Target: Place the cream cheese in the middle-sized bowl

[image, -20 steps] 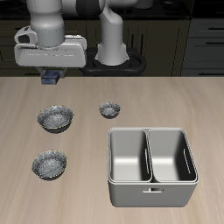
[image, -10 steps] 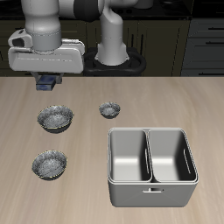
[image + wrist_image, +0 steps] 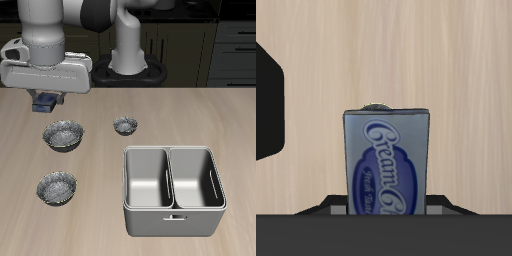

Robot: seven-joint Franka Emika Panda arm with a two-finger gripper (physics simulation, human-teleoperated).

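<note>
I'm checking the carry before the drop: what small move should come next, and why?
Probably carry the cream cheese forward toward the middle-sized bowl. The gripper holds the box high above the table, already past the larger bowl.

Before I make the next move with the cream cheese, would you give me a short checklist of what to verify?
1. Grasp: ok. The cream cheese sits between the fingers of the gripper.
2. Box lifted off the table: ok.
3. Target identified: cannot tell. The bowl farther back and the bowl nearer the front edge look almost the same size; only the small bowl is clearly ruled out.
4. Gripper over a bowl: not ok. It hangs just short of the bowl nearer the front edge.
5. Bowls empty: ok.
6. Path clear: ok. The metal double bin stands off to the side of the bowls.
</note>
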